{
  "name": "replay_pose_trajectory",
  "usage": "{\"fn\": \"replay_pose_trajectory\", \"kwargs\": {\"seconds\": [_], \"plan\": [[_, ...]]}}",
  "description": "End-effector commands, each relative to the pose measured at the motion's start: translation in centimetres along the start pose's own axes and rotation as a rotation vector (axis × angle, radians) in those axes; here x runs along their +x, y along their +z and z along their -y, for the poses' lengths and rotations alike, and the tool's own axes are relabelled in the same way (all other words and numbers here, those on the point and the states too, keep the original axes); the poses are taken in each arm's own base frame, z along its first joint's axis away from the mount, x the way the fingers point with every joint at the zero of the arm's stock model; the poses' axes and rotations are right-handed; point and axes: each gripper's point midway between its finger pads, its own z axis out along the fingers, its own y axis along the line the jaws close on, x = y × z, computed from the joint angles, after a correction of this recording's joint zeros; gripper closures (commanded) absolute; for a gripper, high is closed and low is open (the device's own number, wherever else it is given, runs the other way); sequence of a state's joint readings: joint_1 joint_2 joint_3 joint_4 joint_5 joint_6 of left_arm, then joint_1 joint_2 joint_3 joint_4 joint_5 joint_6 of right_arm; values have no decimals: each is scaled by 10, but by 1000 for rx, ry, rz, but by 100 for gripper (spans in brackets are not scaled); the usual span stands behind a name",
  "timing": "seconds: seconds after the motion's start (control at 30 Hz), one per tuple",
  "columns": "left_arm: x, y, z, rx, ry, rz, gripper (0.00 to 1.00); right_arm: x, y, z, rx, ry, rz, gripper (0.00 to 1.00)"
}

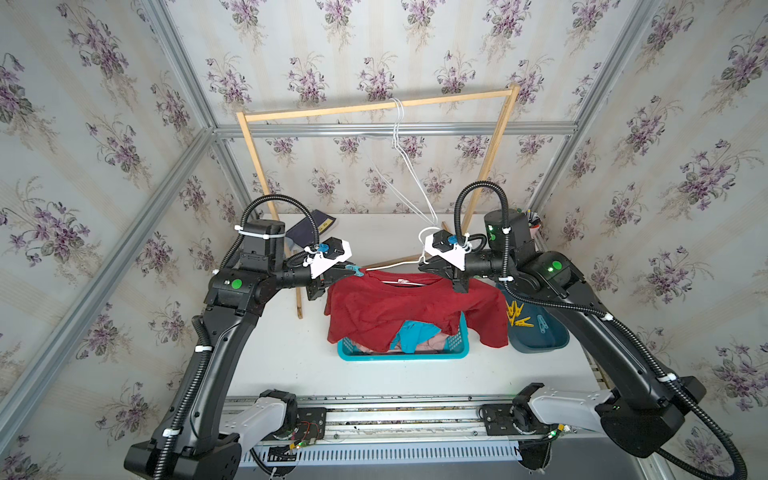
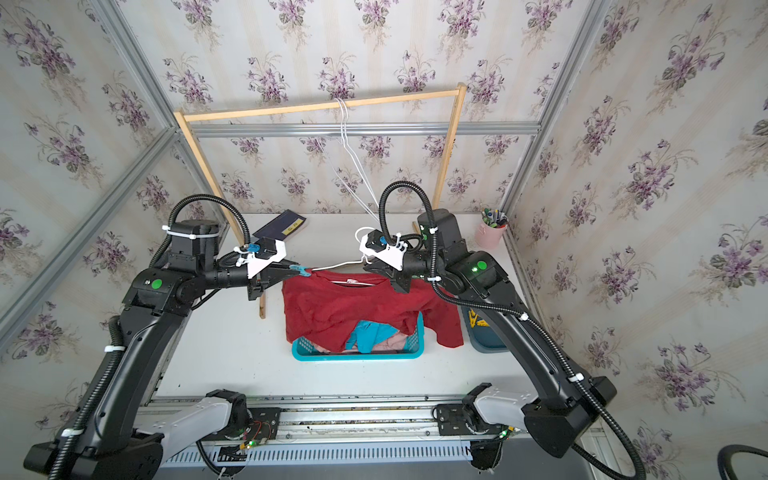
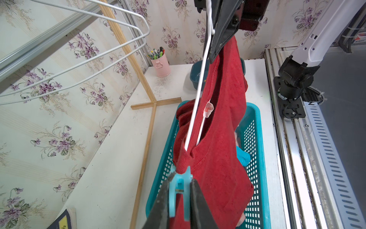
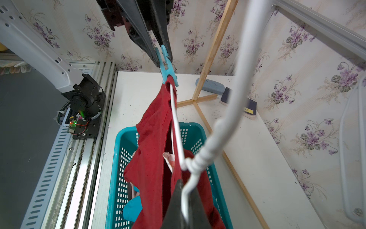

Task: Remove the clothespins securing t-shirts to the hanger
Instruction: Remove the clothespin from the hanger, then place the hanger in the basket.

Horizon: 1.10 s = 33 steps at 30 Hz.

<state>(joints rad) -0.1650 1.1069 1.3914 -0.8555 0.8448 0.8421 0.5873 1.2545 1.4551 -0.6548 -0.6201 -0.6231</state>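
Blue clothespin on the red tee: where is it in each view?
In a top view: blue clothespin left of centre, in the left claw, on the shoulder of the red tee.
In a top view: blue clothespin at the same spot.
Left wrist: blue clothespin low centre, between the claw's fingers.
Right wrist: blue clothespin upper centre, at the far end of the white hanger.
Shared landmark: teal basket under the tee.

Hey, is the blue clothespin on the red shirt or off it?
On. The light blue clothespin sits around the red t-shirt and white hanger, left tool closed on its handles.
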Motion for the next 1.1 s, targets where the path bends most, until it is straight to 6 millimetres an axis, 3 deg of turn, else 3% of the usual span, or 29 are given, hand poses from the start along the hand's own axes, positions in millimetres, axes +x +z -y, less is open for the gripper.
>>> {"fn": "replay_pose_trajectory", "kwargs": {"seconds": [0.0, 0.23, 0.43, 0.73, 0.9, 1.07], "plan": [[-6, -5, 0, -15, -1, 1, 90, 1, -5, 14, 75, -1, -18, 100], [-36, -21, -2, -47, 25, 66, 90, -3, -39, 27, 209, 11, 31, 100], [-65, -34, 2, -45, 51, 145, 89, -14, -66, 25, 303, -28, 64, 100], [-67, -37, -1, -77, 64, 145, 89, -40, -114, 20, 429, -90, 70, 100], [-66, -39, 0, -90, 68, 141, 87, -38, -114, 10, 371, -98, 34, 100], [-60, -38, 1, -106, 68, 122, 87, -35, -93, -5, 191, -31, 26, 100]]}}
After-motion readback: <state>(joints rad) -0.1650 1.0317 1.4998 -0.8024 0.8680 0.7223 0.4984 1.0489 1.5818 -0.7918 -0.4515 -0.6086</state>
